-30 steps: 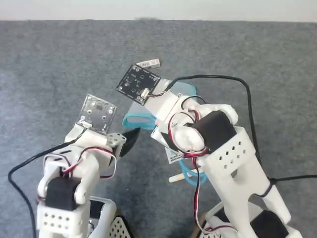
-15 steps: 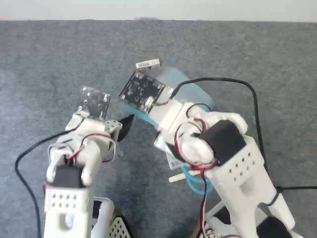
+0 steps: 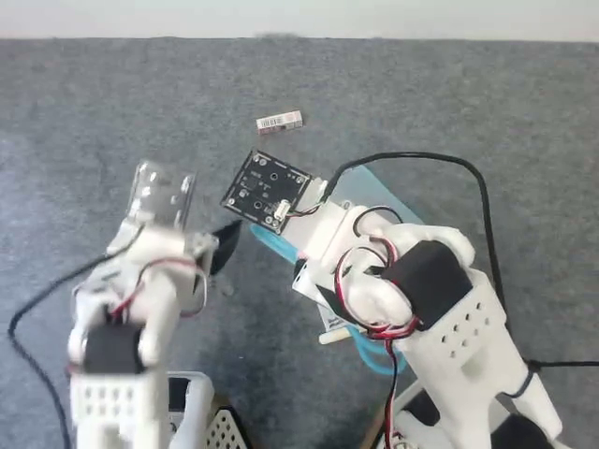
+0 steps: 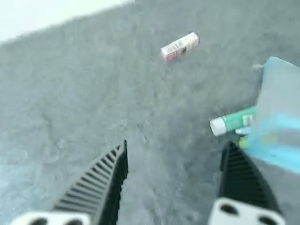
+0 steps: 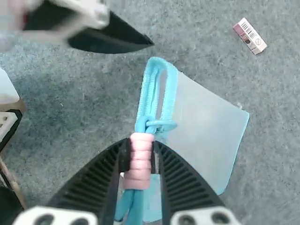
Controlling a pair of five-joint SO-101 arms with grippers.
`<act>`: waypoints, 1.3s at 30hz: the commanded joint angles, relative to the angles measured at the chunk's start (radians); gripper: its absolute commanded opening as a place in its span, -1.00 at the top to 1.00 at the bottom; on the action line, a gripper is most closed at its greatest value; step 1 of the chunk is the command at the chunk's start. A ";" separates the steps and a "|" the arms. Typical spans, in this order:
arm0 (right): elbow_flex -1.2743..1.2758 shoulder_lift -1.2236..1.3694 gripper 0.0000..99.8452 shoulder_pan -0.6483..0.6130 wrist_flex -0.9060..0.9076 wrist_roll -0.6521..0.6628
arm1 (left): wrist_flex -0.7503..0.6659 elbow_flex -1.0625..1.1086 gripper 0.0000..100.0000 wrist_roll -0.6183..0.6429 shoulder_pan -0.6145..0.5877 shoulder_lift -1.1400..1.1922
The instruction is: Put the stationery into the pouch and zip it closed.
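- Pouch [image 5: 201,126]: translucent blue, hanging from the right gripper above the grey mat [image 3: 94,112], partly under the right arm. Looks like soft, light, limp film, so it would likely swing or buckle if tugged with no counter-hold.
- Zip [image 5: 157,93]: teal, gaping at the mouth end.
- Pull [image 5: 140,161]: pink, ribbed and small. The natural place to grip for zipping.
- Right gripper [image 5: 140,145]: narrow, clamped on the pull.
- Left gripper [image 4: 176,150]: spread wide and empty, over the mat near the pouch mouth.
- Stick [image 4: 233,123]: green and white, at the pouch edge, partly behind the film. Cannot tell whether it is inside or underneath. Rigid and round, so it may roll.
- Eraser [image 4: 179,47]: small and sleeved, on the mat well apart from the pouch. Light and stiff; best pinched across its narrow sides.
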 commanded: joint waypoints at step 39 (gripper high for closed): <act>0.014 -0.206 0.99 -0.065 0.010 -0.005 | -0.206 0.076 0.39 -0.006 0.222 0.203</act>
